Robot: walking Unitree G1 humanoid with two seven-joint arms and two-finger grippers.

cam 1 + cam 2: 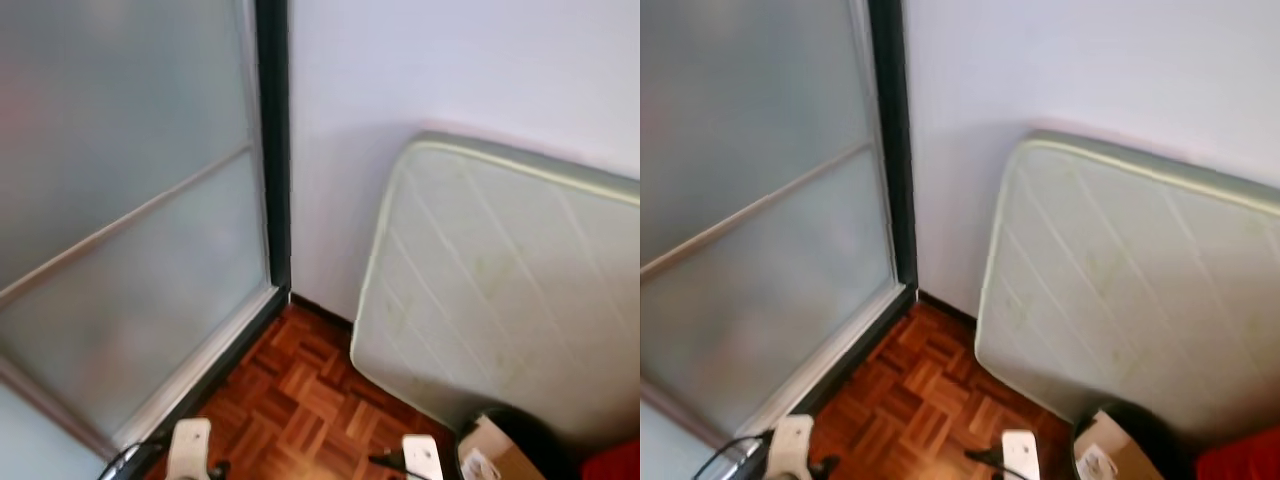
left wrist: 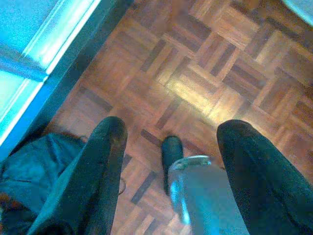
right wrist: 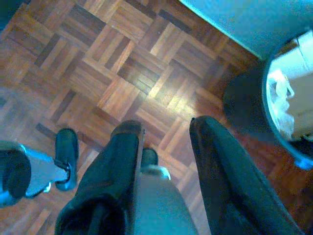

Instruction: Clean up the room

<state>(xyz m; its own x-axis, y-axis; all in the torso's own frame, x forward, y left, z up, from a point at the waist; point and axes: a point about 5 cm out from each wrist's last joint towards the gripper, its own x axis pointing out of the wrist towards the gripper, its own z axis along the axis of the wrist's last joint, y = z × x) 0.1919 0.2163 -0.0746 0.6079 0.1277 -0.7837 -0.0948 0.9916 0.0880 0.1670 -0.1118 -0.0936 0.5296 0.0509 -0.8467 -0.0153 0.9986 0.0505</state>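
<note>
The robot faces a room corner; a frosted glass door [image 1: 130,230] with a dark frame stands on the left, a white wall [image 1: 420,70] runs behind, and a pale quilted mattress [image 1: 500,290] leans upright against that wall, its lower edge on the parquet floor [image 1: 300,400]. Just in front of the mattress's lower right part sits a dark round bin [image 3: 288,103] holding cardboard and crumpled white paper; something red [image 1: 615,462] shows beside it at the frame's corner; a dark bundle of cloth [image 2: 29,166] lies on the floor by the door rail.

Both arms hang idle over the floor; the left gripper [image 2: 171,161] has its two black fingers spread apart with nothing between them, and the right gripper [image 3: 166,152] likewise stands open and empty, the bin near it.

What needs tidying is most likely the cloth and the bin's surroundings; the cloth looks soft and light, should bunch easily, and is best pinched at a raised fold; the mattress looks bulky and floppy, too large for one gripper, so an edge hold with both would be needed; the cardboard seems light and stiff, graspable by a free edge.
</note>
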